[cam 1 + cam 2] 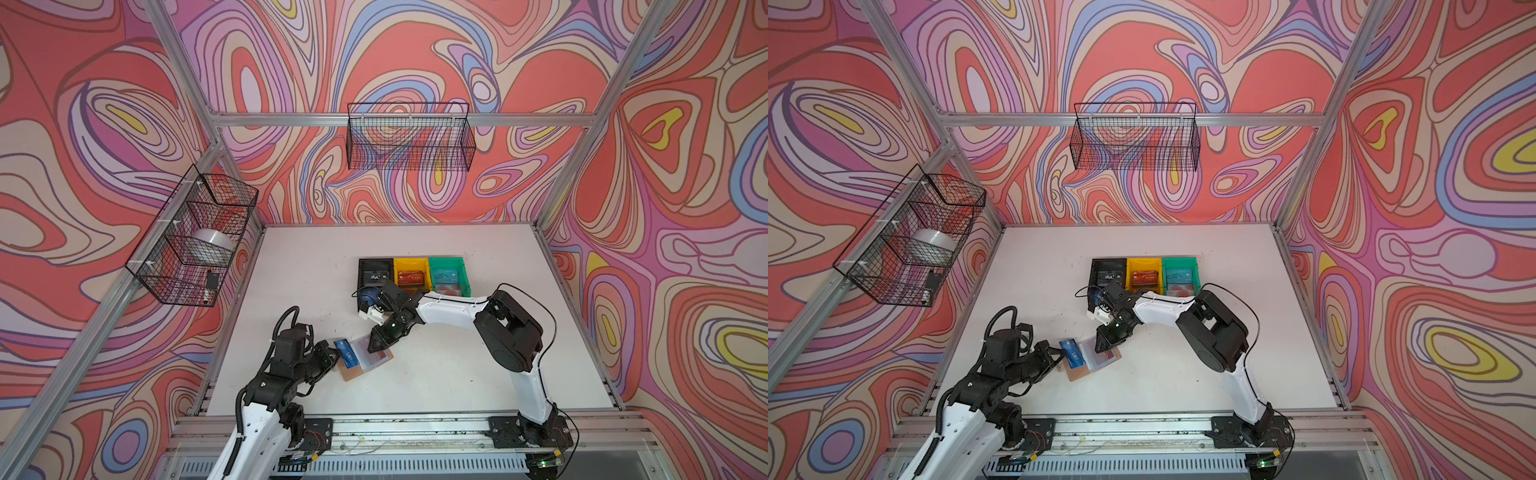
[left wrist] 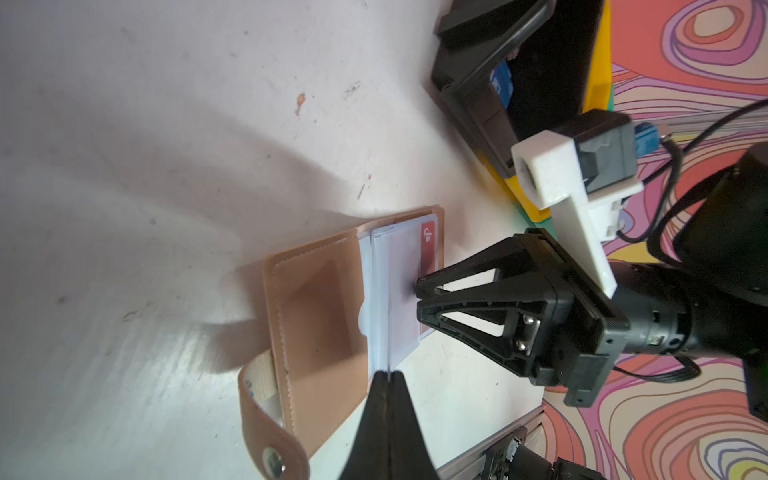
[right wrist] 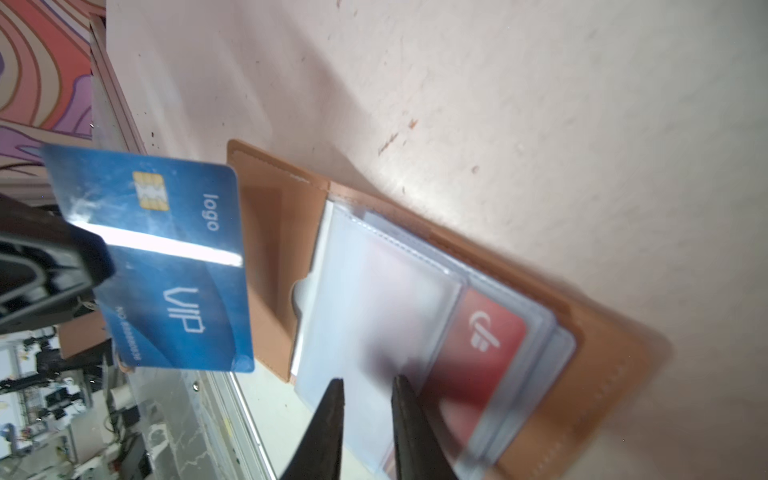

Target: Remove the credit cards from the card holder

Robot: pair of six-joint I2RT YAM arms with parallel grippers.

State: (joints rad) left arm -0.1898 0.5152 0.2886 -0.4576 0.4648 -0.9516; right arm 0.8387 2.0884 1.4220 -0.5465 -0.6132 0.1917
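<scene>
Nearest, just past the front rail [image 1: 415, 428]: clamps the blue card [image 3: 166, 257] in the left gripper [image 2: 387, 374], jaws pressed together on one long edge. Holds it lifted and tilted, wholly out of the sleeves, far long edge free above the holder's [image 1: 353, 372] bare left flap. Cannot tell whether card and flap touch.

Just beyond: rests the right gripper [image 3: 369, 380] on the top sleeve [image 3: 374, 299], jaws a little apart, nothing gripped between them, tips at the page's outer edge. Shows a red card [image 3: 478, 353] tucked in a lower sleeve, one end peeking past the upper pages, against the right cover.

Lies open and flat, left of middle and near the table's [image 1: 457, 374] front edge, sides slanted to it, snap tab [image 2: 272, 457] curling up from the outer flap.

Leaves broad bare table to the right of the holder and along the left frame. Tighter behind the holder, under the right wrist, up to the bins.

Farther back: lines up black bin [image 1: 376, 261], yellow bin [image 1: 411, 260] and green bin [image 1: 446, 259] wall to wall in one row, a card in each, well apart from the holder.

Farthest, on the walls: hangs a side basket [image 1: 191, 237] and a back basket [image 1: 409, 137], both above the table.
</scene>
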